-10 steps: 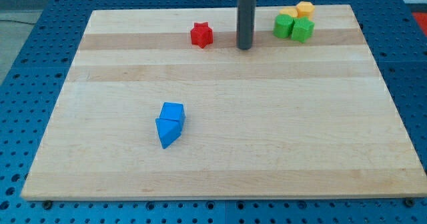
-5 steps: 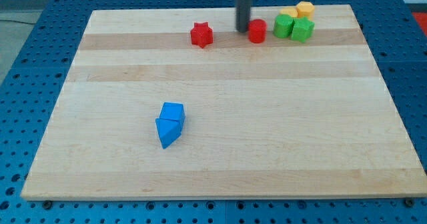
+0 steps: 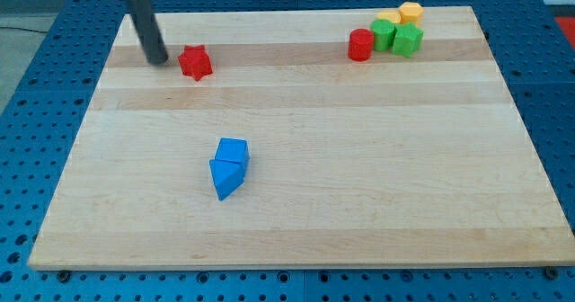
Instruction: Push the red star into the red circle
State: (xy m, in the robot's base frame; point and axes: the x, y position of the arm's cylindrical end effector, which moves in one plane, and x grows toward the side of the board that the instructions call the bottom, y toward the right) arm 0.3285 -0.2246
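1. Currently, nearest the view's bottom: a blue cube (image 3: pixel 234 151) and a blue wedge-shaped block (image 3: pixel 224 179) touching one another, left of board centre, well clear of all else.
2. The wooden board (image 3: pixel 359 203) carries nothing further across its middle band.
3. Farther up, at the left: the red star (image 3: pixel 195 62) lies on the board's upper band. My tip (image 3: pixel 158 60) rests on the surface at roughly nine o'clock of the star, just beside it; contact cannot be confirmed.
4. There is no pincer on this rig; the arm ends in a plain dark rod, so nothing is apart, together or clamped.
5. Farthest, at upper right: the red circle (image 3: pixel 360 45), a squat cylinder, touches a green block (image 3: pixel 384 35). A second green block (image 3: pixel 407 40) and two yellow blocks (image 3: pixel 405 13) are packed behind it.
6. Step in hand, by judgement: the tip is staged behind the star, on the side away from the target; the push itself is outstanding, with star and circle well apart.
7. Next move calls for a steady sweep toward three o'clock, angled slightly upward. An off-centre push may let the star spin away.
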